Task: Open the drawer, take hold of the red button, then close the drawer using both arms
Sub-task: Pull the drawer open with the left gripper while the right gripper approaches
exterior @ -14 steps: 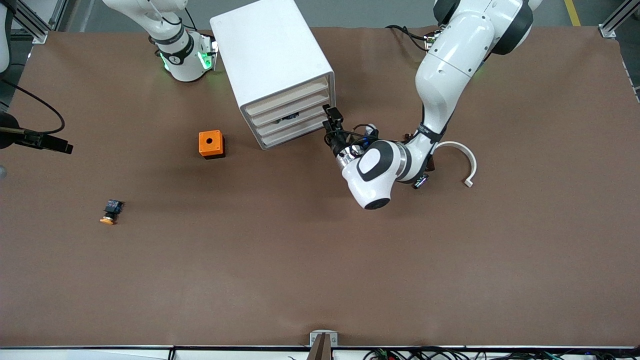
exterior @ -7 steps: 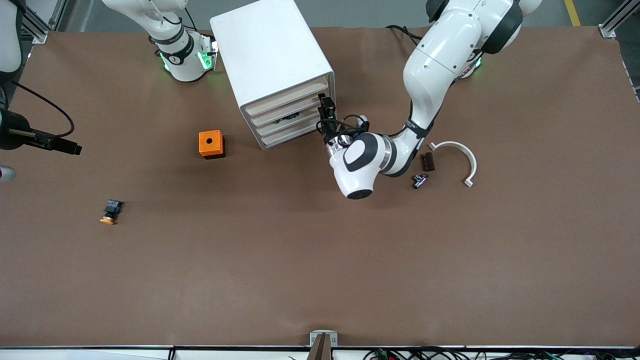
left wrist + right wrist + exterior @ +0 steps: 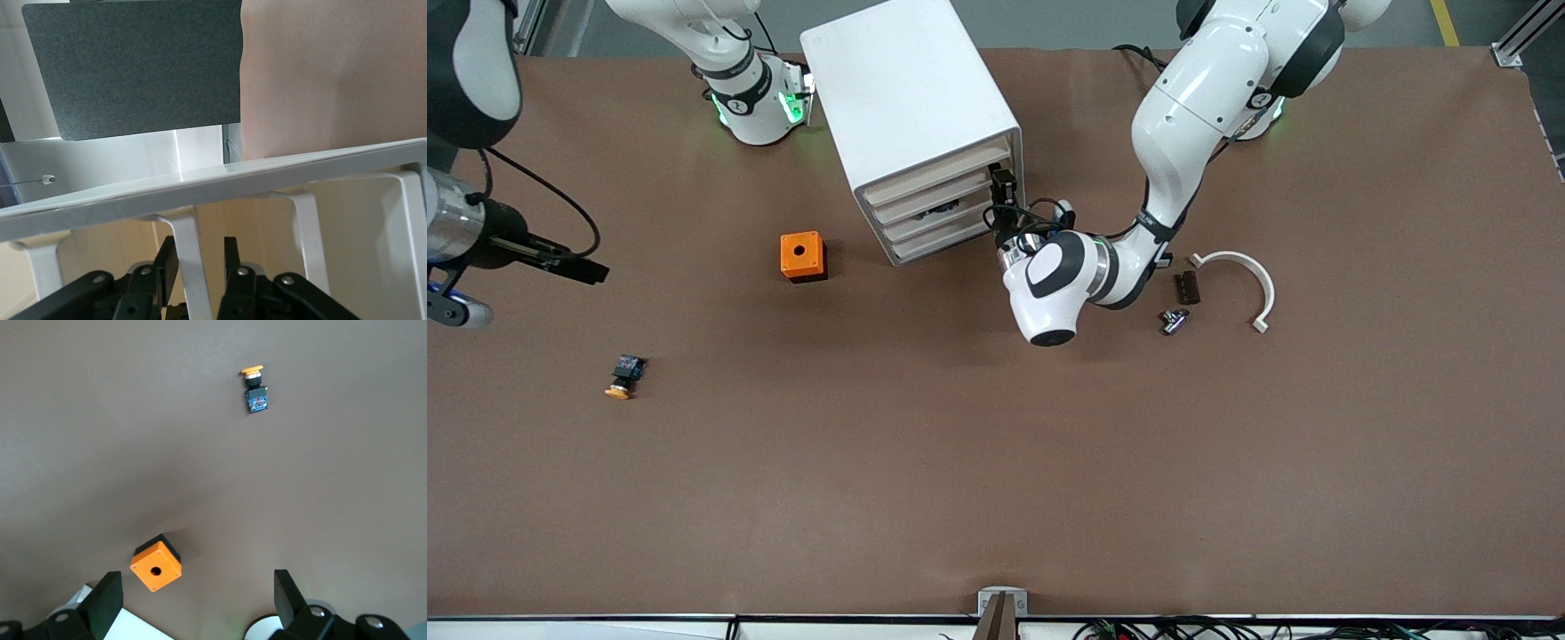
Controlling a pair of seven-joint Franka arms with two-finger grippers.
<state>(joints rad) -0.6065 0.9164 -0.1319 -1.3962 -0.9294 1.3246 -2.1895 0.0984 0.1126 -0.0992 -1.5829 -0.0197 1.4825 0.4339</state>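
A white drawer cabinet (image 3: 911, 107) stands near the robots' bases, its stacked drawers (image 3: 925, 222) all pushed in. My left gripper (image 3: 1003, 191) is at the cabinet's front, at the corner toward the left arm's end. In the left wrist view, my left gripper (image 3: 199, 257) straddles a thin white handle bar (image 3: 181, 233). One finger (image 3: 167, 257) lies against the bar and the other stands a little off it. My right gripper (image 3: 594, 272) hangs wide open over the table at the right arm's end, holding nothing (image 3: 197, 607). The button with the red cap is hidden.
An orange box with a hole (image 3: 801, 255) sits beside the cabinet. An orange-capped button (image 3: 623, 378) lies nearer the front camera at the right arm's end. A white curved piece (image 3: 1249, 276), a small brown block (image 3: 1187, 287) and a small metal part (image 3: 1174, 320) lie beside the left arm.
The left gripper has moved in to the cabinet's front and its fingers have narrowed round the handle bar. The right arm has swung farther in over the table.
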